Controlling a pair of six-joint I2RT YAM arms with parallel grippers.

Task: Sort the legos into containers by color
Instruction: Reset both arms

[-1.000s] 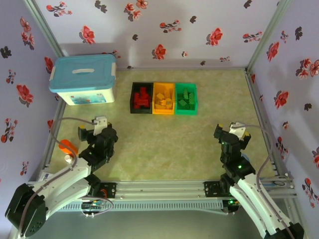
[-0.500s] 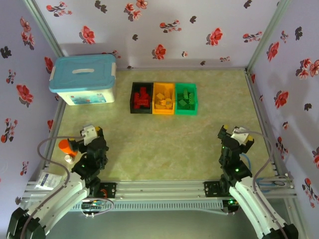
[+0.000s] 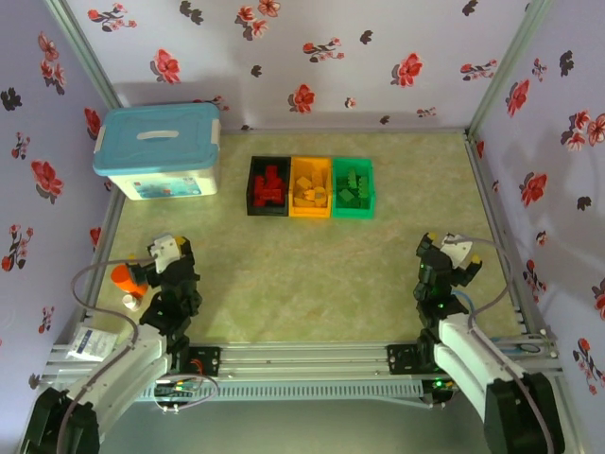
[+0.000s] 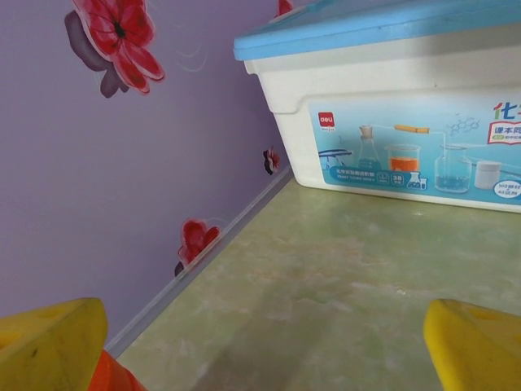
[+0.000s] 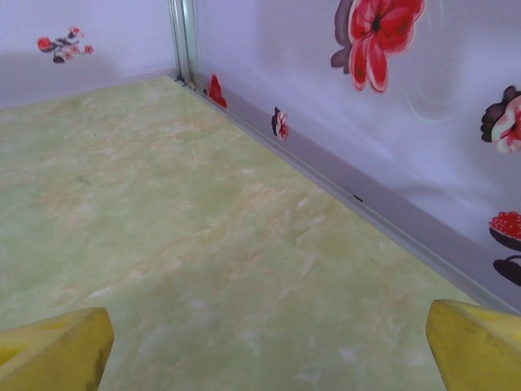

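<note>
Containers [image 3: 311, 187]: row parallel to bench [image 3: 312, 274] far edge
Legos [image 3: 269, 185]: inside, matching colors
Left tool [image 4: 260, 346]: released wide, empty
Right tool [image 5: 260, 346]: released wide, empty

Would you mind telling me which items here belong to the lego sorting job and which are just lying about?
Job: black bin holding red legos; orange-yellow bin holding yellow legos; green bin holding green legos.
Lying about: white storage box with blue lid; small orange object.

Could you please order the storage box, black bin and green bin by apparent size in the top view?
1. Storage box, clearly largest.
2. Black bin and green bin: they look equal, so unranked.
</note>
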